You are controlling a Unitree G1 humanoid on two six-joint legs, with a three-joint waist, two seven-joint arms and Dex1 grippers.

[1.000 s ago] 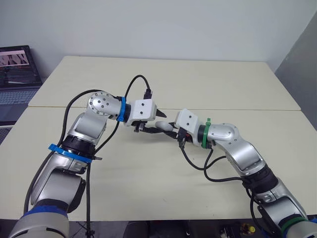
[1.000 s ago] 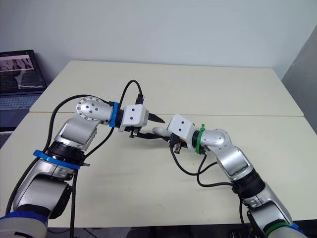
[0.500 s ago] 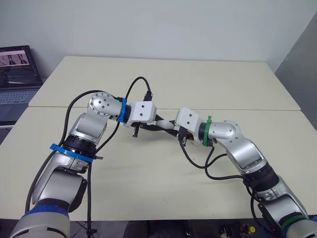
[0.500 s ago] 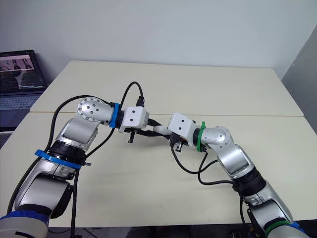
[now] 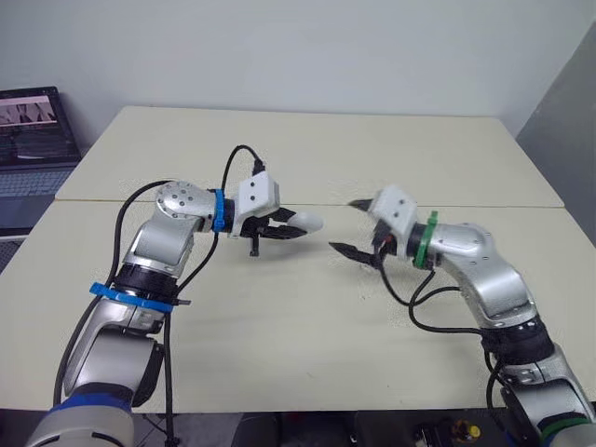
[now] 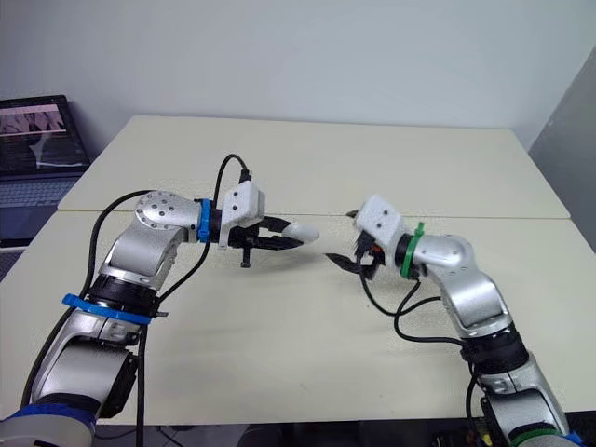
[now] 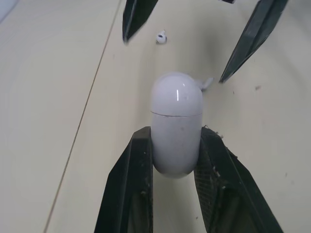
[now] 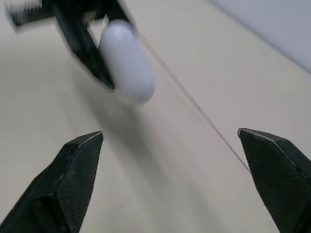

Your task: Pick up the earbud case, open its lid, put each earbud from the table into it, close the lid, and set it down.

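The glossy white pill-shaped earbud case (image 7: 177, 121) was held clear of the pale beige worktop (image 5: 279, 317), its lower body clamped in the left hand (image 5: 282, 230) and its lid seam seen closed. The right hand (image 5: 345, 224) was spread wide and empty, set apart from the case and facing its rounded cap. Two small white earbuds (image 7: 160, 36) (image 7: 208, 82) were seen lying on the worktop beyond. Lid-opening was judged to be the step in hand; the cap would need to be met by the right hand and flipped up.
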